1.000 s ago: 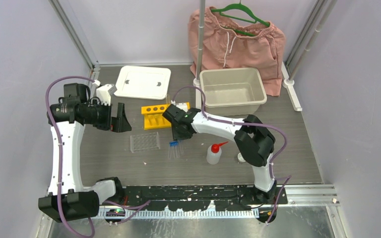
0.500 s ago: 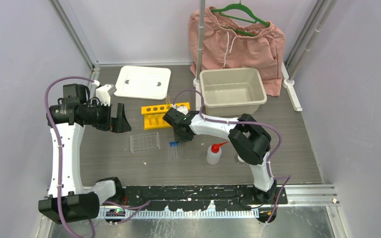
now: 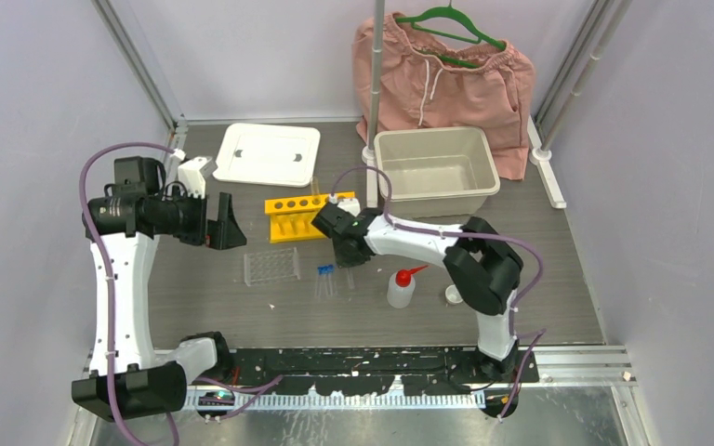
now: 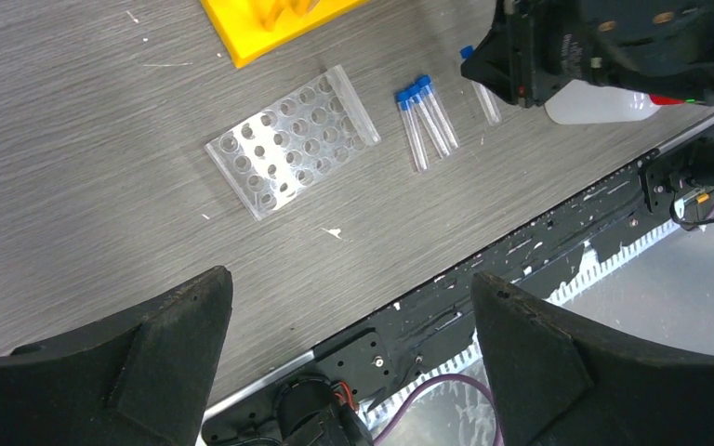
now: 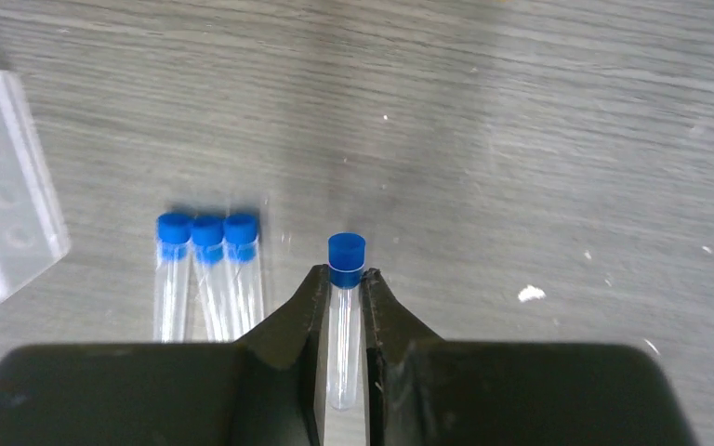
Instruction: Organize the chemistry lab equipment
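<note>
My right gripper (image 5: 345,279) is shut on a clear blue-capped tube (image 5: 346,253), gripped just below the cap and low over the table. Three more blue-capped tubes (image 5: 207,269) lie side by side just to its left; they also show in the top view (image 3: 325,279). The clear rack (image 3: 271,266) lies left of them, and the yellow rack (image 3: 297,216) stands behind it. The white squeeze bottle with red nozzle (image 3: 401,288) and the tiny white cup (image 3: 453,295) stand to the right. My left gripper (image 3: 223,223) is open and empty, raised high left of the racks.
A white lid (image 3: 268,153) lies at the back left, and a beige tub (image 3: 435,170) stands at the back right. Pink shorts (image 3: 446,70) hang on a green hanger behind it. A metal pole (image 3: 373,84) stands beside the tub. A small white camera (image 3: 197,175) sits on my left wrist.
My right gripper has shifted slightly right, to the right of the three lying tubes. Its elbow moved, uncovering the tiny white cup. The left arm has barely moved.
</note>
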### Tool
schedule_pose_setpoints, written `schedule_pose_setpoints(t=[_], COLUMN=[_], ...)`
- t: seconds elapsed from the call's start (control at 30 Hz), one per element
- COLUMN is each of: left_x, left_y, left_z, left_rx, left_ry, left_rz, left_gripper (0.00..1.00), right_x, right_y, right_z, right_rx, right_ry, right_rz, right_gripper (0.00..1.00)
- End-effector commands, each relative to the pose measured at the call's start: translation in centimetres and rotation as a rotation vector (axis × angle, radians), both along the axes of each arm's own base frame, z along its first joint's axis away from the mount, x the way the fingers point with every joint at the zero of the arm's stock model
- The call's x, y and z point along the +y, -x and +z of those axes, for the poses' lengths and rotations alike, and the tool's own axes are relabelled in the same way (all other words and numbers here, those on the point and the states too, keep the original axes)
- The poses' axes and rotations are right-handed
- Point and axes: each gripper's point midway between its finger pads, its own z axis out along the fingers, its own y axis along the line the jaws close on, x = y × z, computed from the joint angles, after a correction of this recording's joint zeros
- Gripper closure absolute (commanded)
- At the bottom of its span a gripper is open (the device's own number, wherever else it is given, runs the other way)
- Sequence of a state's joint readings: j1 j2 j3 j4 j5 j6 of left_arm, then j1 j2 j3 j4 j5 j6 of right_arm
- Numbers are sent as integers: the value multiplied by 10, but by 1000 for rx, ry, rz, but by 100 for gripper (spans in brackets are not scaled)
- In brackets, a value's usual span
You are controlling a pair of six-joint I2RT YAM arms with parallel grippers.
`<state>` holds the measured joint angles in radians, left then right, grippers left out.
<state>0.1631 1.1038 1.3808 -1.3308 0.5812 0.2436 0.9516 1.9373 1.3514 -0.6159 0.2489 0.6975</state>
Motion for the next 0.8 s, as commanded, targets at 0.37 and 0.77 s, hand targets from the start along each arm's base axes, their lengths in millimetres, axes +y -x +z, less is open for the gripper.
schedule_pose_setpoints(t=[0.37,0.77], left_x=[-37,-54], left_y=[20,25], left_z=[41,56], left_rx=[-115,-160], left_ry=[192,304], left_rz=[-105,-151], left_gripper=[4,29], right_x=[113,178], right_y=[14,23], right_z=[269,326], right_rx=[-402,-452], right_ry=[-570,-859], right_rz=[109,177], right_gripper=[99,99])
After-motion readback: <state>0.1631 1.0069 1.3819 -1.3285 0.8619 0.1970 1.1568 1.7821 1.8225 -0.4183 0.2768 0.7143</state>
